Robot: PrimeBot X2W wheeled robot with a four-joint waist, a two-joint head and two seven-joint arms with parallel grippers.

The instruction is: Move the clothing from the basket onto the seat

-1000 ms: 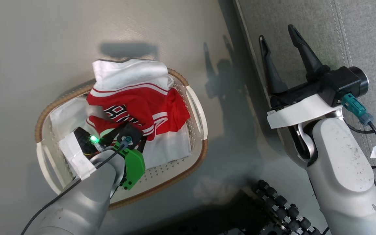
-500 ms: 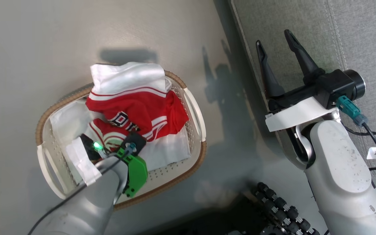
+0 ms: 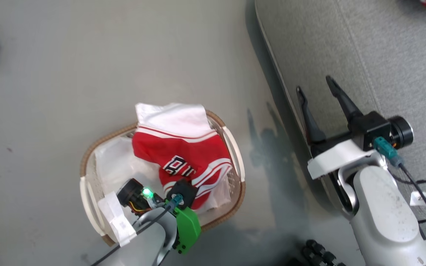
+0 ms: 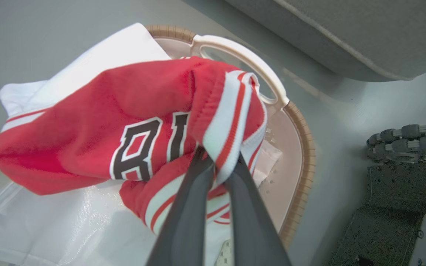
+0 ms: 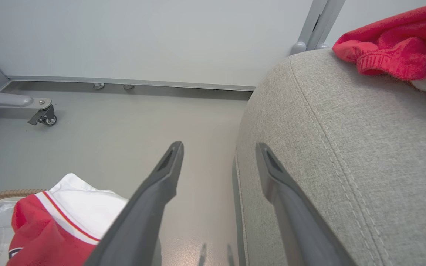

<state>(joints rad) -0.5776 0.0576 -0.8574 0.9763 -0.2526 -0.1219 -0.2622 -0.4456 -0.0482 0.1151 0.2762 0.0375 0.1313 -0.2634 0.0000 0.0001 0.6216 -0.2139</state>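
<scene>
red clothing [image 4: 98, 122] bunched over the basket [image 3: 87, 162], on the floor [image 3: 87, 74] left of the seat [image 3: 346, 55]; striped hem clamped in the clenched left claw [image 4: 218, 162]. right claw [image 3: 314, 83] spread wide, empty, by the seat's near edge. another red garment [image 5: 394, 48] already lying on the far seat. judged partway: this piece yet to be carried right and dropped.

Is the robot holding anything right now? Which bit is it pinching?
Yes. The left gripper is shut on the red clothing, pinching its white-and-red striped hem. The right gripper is open and holds nothing.
</scene>
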